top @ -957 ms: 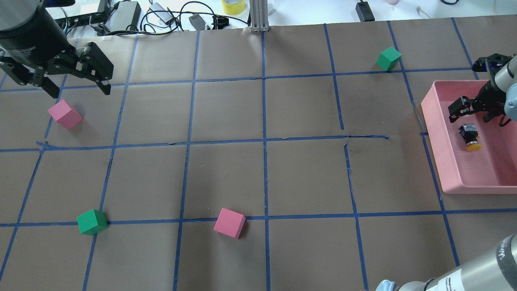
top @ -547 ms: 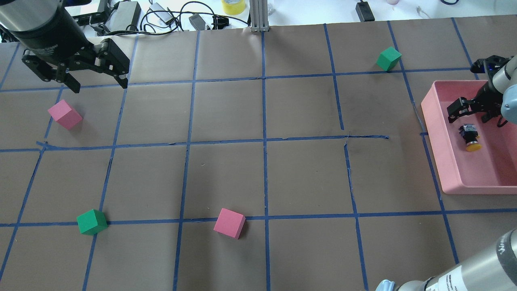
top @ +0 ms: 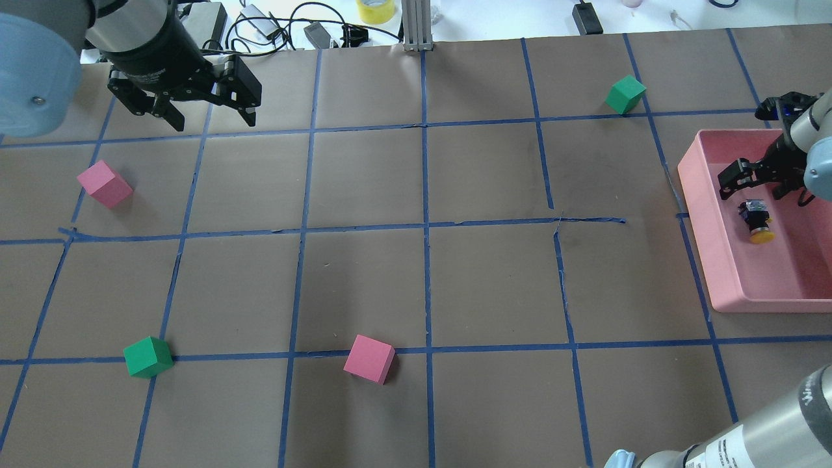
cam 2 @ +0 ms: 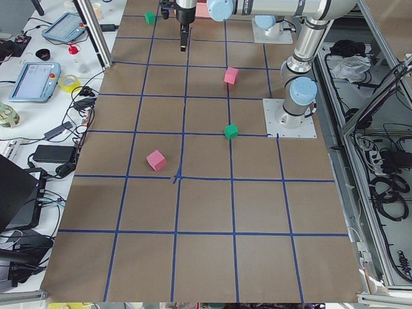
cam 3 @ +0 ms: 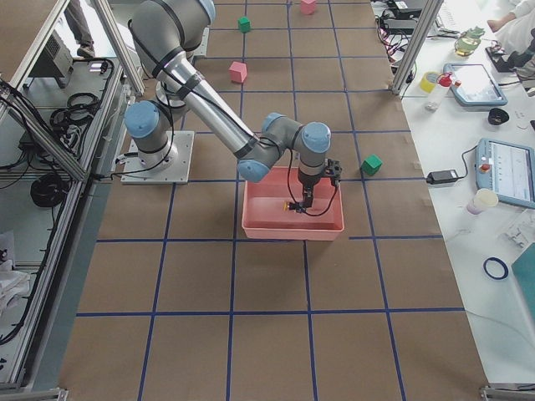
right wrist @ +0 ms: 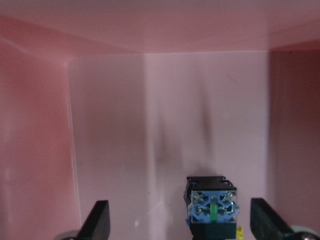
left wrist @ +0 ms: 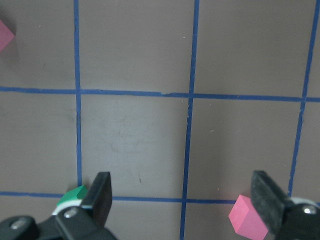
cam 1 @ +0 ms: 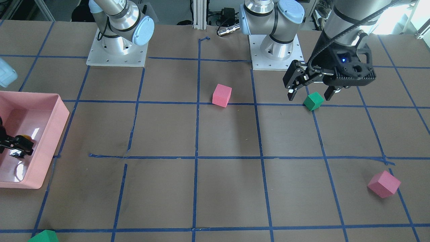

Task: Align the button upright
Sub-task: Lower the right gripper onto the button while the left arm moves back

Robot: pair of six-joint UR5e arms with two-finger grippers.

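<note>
Button [top: 755,221] lying on its side in pink tray [top: 699,218], not upright yet. Right gripper [top: 762,193] spread wide right by it, nothing pinched. Grab and stand-up pending.

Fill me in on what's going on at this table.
The right end effector hangs open over the pink tray, close above the button. The button lies on its side, not yet upright, and nothing grips it. The left end effector is open and empty over the table's other end, well away from the tray. Foam cubes sit scattered about.
</note>
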